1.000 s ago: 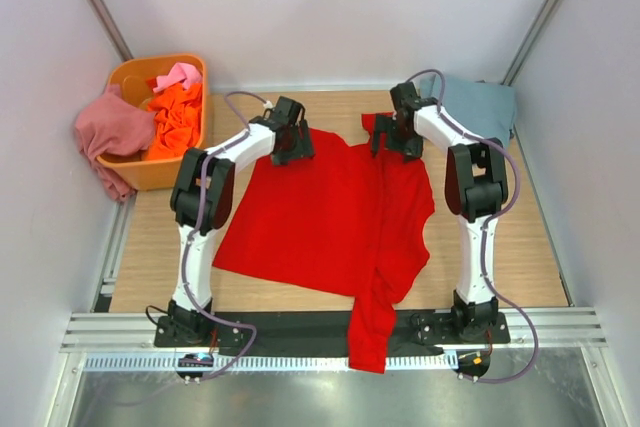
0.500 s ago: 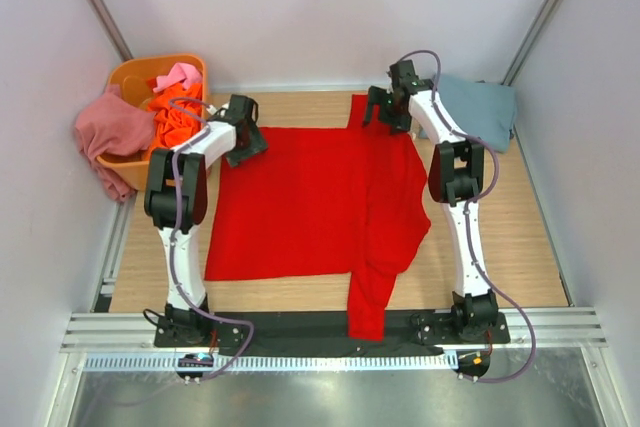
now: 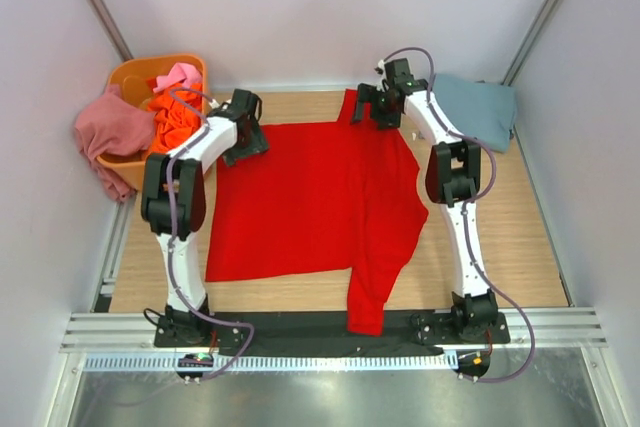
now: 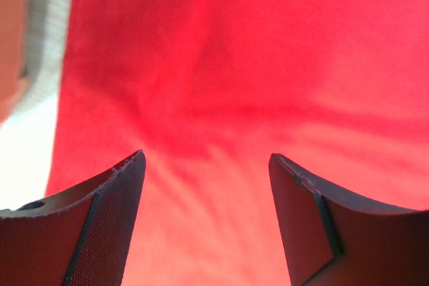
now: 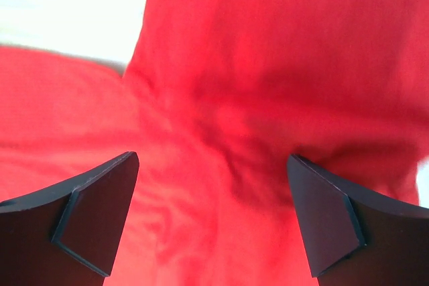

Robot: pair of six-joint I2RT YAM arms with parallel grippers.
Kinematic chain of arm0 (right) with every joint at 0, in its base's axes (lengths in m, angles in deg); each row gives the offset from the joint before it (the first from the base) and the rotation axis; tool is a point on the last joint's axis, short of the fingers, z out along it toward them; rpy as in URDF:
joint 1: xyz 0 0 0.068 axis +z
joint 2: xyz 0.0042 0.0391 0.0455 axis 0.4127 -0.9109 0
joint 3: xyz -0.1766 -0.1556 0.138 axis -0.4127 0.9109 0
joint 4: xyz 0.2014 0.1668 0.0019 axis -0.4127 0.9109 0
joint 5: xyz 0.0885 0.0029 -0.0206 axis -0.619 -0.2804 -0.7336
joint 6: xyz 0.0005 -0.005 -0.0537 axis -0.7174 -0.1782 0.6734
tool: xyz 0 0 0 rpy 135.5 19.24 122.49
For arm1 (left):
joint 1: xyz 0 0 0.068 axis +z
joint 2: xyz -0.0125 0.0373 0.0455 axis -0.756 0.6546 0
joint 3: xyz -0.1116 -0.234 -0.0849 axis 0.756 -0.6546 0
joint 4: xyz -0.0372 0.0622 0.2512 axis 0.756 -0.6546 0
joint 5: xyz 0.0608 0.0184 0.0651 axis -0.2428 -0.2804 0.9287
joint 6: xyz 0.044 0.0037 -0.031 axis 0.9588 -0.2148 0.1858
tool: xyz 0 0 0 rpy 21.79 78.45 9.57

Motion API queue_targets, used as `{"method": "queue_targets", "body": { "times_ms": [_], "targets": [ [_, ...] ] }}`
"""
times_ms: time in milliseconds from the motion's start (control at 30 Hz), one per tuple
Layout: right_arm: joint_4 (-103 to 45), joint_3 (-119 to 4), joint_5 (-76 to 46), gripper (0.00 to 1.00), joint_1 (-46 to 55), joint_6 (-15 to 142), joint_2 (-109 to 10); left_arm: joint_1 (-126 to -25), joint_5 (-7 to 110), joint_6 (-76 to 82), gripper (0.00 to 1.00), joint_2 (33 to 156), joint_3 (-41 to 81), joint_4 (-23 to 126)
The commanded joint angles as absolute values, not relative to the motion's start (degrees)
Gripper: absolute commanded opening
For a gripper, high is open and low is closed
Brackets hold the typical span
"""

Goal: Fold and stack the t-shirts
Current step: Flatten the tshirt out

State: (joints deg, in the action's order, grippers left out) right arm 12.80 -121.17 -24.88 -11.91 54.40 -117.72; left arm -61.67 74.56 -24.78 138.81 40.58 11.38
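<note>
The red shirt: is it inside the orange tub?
No, the red shirt lies spread on the table, outside the orange tub.

text: none readable | labels: none | brands: none | numbers: none | signs: none

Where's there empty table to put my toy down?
The biggest bare patch of table is on the right, between the right arm and the wall, nearer than the blue shirt. A thin strip lies left of the red shirt, by the left arm. Crowded: the far-left corner, with the tub of shirts, and the middle, under the red shirt.
</note>
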Motion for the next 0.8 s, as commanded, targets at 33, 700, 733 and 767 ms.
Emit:
{"method": "queue_targets", "body": {
  "times_ms": [33, 700, 733, 767],
  "targets": [
    [14.1, -114.5, -22.0, 0.99, -11.3, 55.3, -98.6, -64.8, 77.9, -22.7, 0.76, 123.0, 38.9, 8.0],
    [1.3, -16.3, -5.4, 0.98, 15.6, 14.8, -28.4, -104.0, 79.3, -36.3, 0.72, 105.6, 3.1, 20.6],
    [0.8, -15.1, -5.5, 0.97, 15.7, 14.6, -28.0, -104.0, 80.0, -36.5, 0.72, 105.2, 2.4, 20.6],
    [0.4, -13.7, -5.2, 0.98, 15.7, 14.3, -27.9, -104.0, 80.4, -36.7, 0.72, 104.9, 1.6, 20.5]
  ]
}}
